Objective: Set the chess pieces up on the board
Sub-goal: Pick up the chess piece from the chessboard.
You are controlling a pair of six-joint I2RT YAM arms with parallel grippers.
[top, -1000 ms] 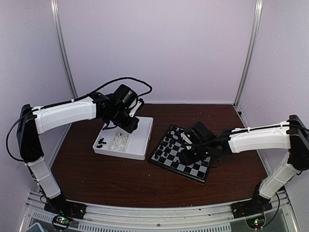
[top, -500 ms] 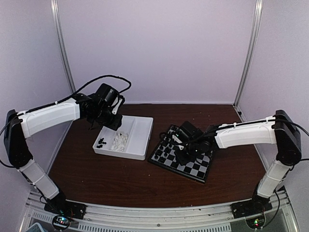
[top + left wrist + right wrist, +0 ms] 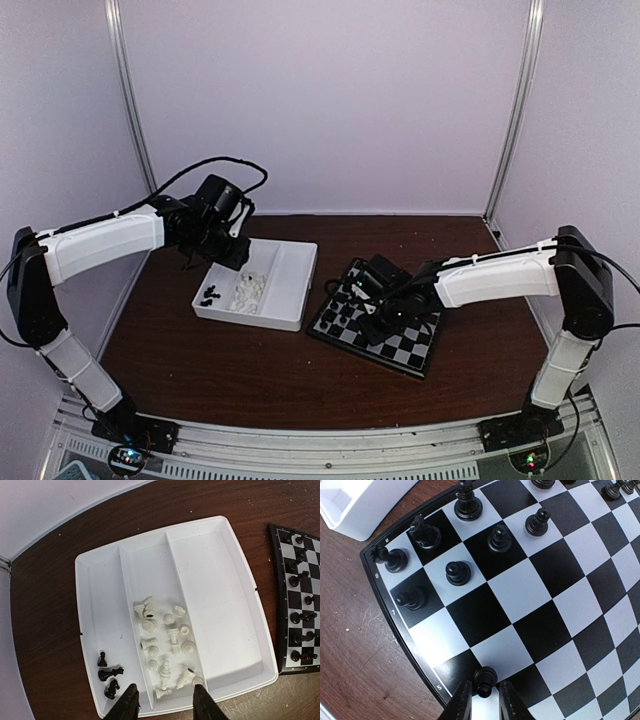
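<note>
Board (image 3: 517, 587): on the table (image 3: 250, 370), at 3 o'clock from the white tray (image 3: 215, 580).
Black chess pieces (image 3: 457, 572): bunched at the board's 11 o'clock corner; three in the tray's 9 o'clock slot.
White chess pieces (image 3: 170, 640): piled in the middle slot.
Right gripper (image 3: 484, 695): open around a black pawn (image 3: 485, 677) at the board's 6 o'clock rim.
Left gripper (image 3: 165, 705): open, empty, over the tray's 6 o'clock rim.

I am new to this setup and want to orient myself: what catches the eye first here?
The right gripper is open around a black pawn at the edge of the board. The left gripper hangs open over a white tray whose middle compartment holds scattered white pieces.
</note>
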